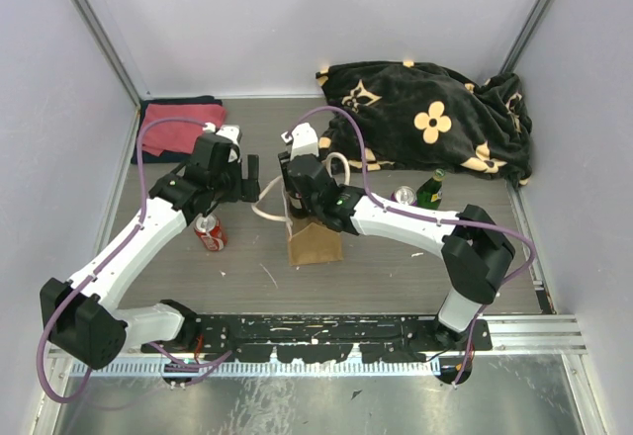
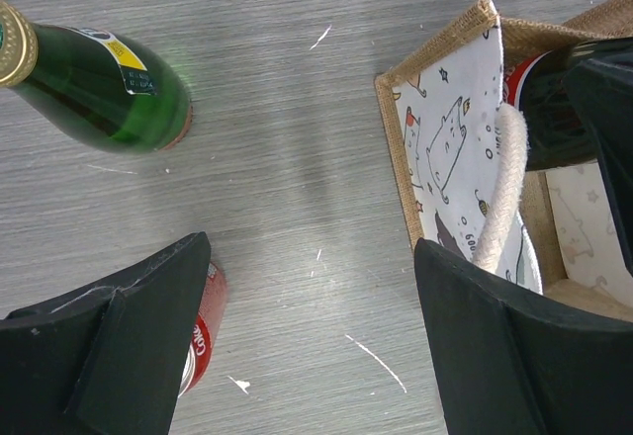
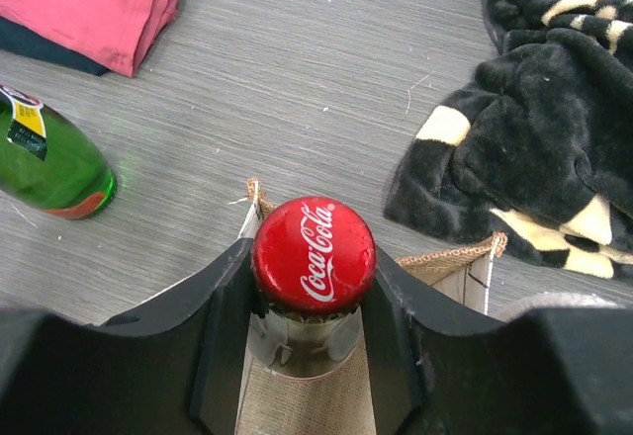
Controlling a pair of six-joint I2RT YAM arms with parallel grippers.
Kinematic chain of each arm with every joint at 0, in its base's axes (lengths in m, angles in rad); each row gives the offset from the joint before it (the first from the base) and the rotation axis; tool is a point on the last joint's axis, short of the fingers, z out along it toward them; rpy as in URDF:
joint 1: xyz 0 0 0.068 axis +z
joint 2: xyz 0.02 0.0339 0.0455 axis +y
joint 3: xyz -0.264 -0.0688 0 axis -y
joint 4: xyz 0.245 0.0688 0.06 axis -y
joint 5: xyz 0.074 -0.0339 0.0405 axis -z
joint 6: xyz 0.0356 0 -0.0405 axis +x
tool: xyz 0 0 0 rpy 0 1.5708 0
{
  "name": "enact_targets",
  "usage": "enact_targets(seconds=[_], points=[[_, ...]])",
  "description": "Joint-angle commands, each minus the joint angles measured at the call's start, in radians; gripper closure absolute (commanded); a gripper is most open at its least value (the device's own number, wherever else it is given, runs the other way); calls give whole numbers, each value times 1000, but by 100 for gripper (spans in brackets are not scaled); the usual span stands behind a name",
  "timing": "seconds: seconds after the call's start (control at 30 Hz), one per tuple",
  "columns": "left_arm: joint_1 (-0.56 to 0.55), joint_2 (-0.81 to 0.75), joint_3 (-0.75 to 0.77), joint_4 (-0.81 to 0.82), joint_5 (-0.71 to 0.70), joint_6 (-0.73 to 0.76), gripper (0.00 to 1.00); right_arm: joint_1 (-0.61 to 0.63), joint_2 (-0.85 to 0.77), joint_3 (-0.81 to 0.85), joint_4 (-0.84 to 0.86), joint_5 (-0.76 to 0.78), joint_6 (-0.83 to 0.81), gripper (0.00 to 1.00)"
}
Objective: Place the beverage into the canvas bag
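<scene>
A: Since item one is the beverage (image 3: 314, 257), where does it stand?
B: Cola bottle, red cap. Neck clamped in the right gripper (image 3: 309, 346), body lowered into the open canvas bag (image 1: 315, 245).
A: And the left gripper (image 2: 312, 257)?
B: Jaws wide, empty, just beside the bag's rope handle (image 2: 504, 188).
A: Other stock?
B: One green bottle (image 2: 99, 84), two red cans (image 1: 210, 234), red cloth (image 1: 181, 124), flowered blanket (image 1: 425, 119), all on the table (image 1: 396, 267).

1. Top external: high, behind the arms, looking down; canvas bag (image 1: 315, 244) central.
2. Left wrist: close, downward, beside the bag.
3. Right wrist: close above the bag; all share it.
</scene>
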Motion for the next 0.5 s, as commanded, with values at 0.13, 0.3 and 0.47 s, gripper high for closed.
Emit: enact_targets(seconds=[0.13,0.3,0.47], points=[[7,-30,-16,21,18,-4,9,-4,-28,26,140,5,33,69],[8,-42,-11,16,28,-4,8,3,-54,41,131,6,21,40],[9,-60,-2,11,41,-1,8,15,-65,93,111,17,-16,29]])
